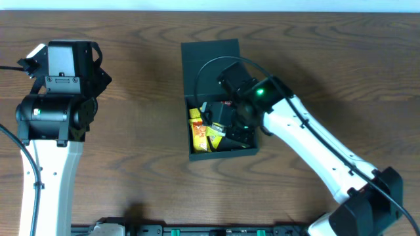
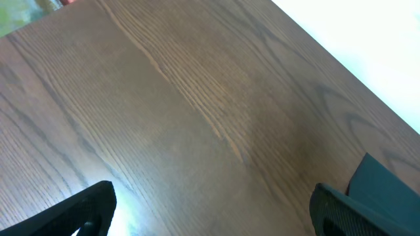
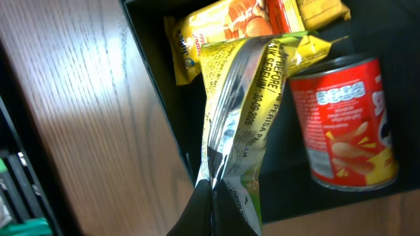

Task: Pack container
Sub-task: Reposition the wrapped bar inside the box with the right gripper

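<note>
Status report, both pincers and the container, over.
Left pincer open, over the table. Right pincer shut on yellow-green snack packet, over open container. Red chip can and yellow packets inside. Nothing blocking.

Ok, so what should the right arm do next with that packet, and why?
Probably open the right gripper and let the packet drop. The gripper is shut on the packet's edge, and the packet hangs inside the container, beside the red can and over other packets, so nothing seems left but the release.
</note>
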`<state>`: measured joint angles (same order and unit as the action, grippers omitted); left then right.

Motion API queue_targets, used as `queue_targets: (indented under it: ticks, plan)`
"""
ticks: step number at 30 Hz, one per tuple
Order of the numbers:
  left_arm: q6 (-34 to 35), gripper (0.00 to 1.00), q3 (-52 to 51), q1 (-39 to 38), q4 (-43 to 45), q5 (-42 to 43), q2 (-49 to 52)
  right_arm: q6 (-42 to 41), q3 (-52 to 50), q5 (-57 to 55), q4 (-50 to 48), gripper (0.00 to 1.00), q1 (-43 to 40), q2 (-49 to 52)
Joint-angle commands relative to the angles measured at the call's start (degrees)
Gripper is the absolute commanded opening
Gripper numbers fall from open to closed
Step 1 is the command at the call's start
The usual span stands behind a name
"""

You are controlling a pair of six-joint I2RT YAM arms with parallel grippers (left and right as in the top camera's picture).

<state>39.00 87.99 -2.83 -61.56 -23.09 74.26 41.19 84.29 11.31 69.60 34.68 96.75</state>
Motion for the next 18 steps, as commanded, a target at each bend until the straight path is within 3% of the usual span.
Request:
queue_targets:
  ticks: [1,7,18]
  plan:
    - [0.2,0.95,0.6,0.2,-0.3,-0.9,0.3,9.9,0.7,5.1,0.0,0.01,-2.5,-0.1]
    - [0.2,0.95,0.6,0.2,-0.3,-0.9,0.3,19.0,-0.9,10.3,0.0,0.01,-6.1,-0.1]
    - [-0.3,0.95,0.6,0.2,0.3,-1.5,0.3,19.8,-6.7,7.3,-3.9,0.01,-7.0,0.0]
